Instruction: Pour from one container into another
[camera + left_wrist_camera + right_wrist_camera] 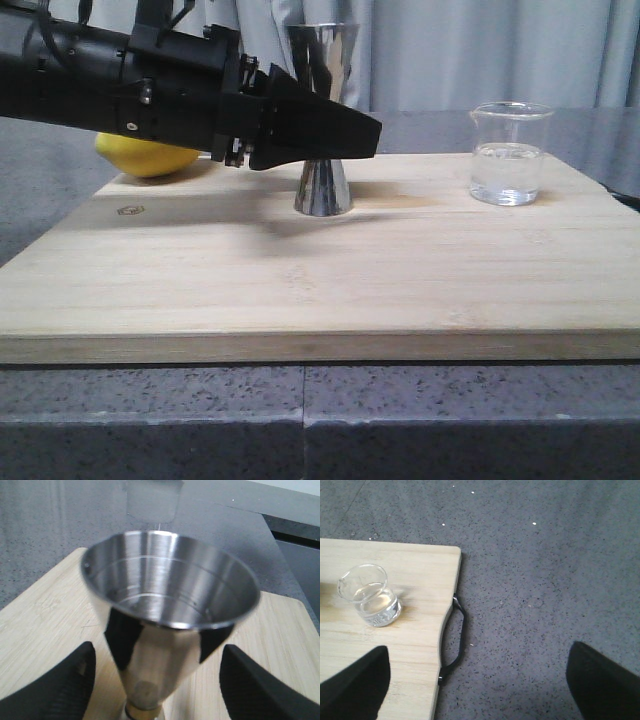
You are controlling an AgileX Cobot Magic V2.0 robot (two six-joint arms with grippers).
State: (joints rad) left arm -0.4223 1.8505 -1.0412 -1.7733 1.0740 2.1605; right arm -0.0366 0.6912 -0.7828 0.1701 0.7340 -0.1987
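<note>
The left gripper [157,690] is reaching in from the left with its jaws spread wide on either side of the steel double jigger [323,120], which is standing upright near the far middle of the bamboo board [300,290], so it should be closing squarely at the gold-banded waist to steady the tall cup without tipping it. The right gripper [477,680], also spread wide and holding nothing, is hovering beyond the board's right edge, while the glass beaker [510,152] of clear liquid is sitting at the far right, well apart from the jigger. I'm seeing open board in front and between them, a lemon [150,155] behind the left arm, and a black handle [455,640] on the right edge.
</note>
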